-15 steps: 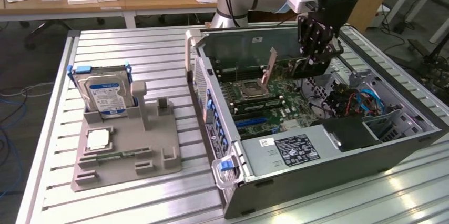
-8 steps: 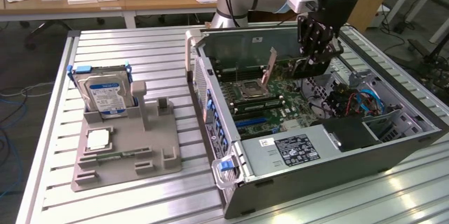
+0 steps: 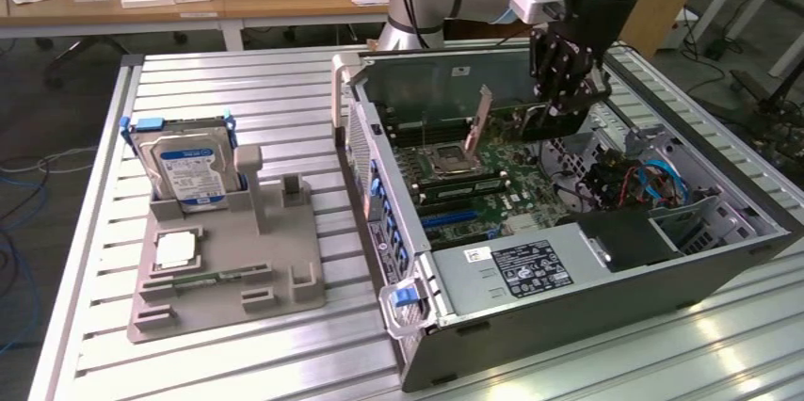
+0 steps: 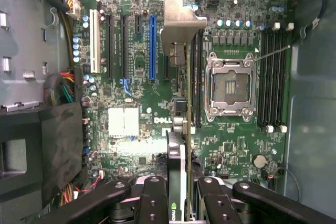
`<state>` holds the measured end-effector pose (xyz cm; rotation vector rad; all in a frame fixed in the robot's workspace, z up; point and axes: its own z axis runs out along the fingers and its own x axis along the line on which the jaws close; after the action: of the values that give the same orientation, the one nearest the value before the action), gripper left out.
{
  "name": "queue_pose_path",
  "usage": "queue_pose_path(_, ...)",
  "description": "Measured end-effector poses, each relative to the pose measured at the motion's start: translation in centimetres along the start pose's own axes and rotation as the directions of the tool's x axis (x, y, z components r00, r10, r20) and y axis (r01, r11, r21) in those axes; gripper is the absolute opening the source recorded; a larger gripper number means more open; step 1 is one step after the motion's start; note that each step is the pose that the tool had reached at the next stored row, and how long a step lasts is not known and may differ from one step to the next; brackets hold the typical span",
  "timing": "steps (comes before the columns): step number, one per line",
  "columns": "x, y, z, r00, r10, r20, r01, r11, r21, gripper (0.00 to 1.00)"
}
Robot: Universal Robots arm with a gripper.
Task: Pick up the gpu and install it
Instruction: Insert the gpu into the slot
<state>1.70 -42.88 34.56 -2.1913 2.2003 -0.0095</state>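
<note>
The claw (image 4: 181,187) is clamped on the graphics card (image 4: 177,161), pinching it by its upper edge. The card hangs on edge inside the open computer case (image 3: 553,326), above the main board (image 4: 131,124) and not yet seated, with its silver bracket (image 4: 181,22) at the end nearest the vented wall. To do this step well, I'd judge the card's lower edge must line up true along its slot — the long blue slot (image 4: 152,45) lies near it — with the bracket meeting the wall opening, and the descent must be straight and level, without tilt. The case also holds a power supply (image 3: 528,264) and a bundle of cables (image 3: 635,180). Out on the table (image 3: 251,72), the grey tray (image 3: 226,302) holds a hard drive (image 3: 188,166) standing upright — and a small square chip (image 3: 176,248) lying flat.
</note>
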Motion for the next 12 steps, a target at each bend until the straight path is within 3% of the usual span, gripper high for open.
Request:
queue_pose_path(8,0.0,1.07,-0.02,1.0000,0.000,-0.0001,0.000,1.0000,0.0000,0.27)
queue_pose_path(12,0.0,2.06,-0.04,1.0000,0.001,-0.0003,-0.001,1.0000,0.0000,0.27)
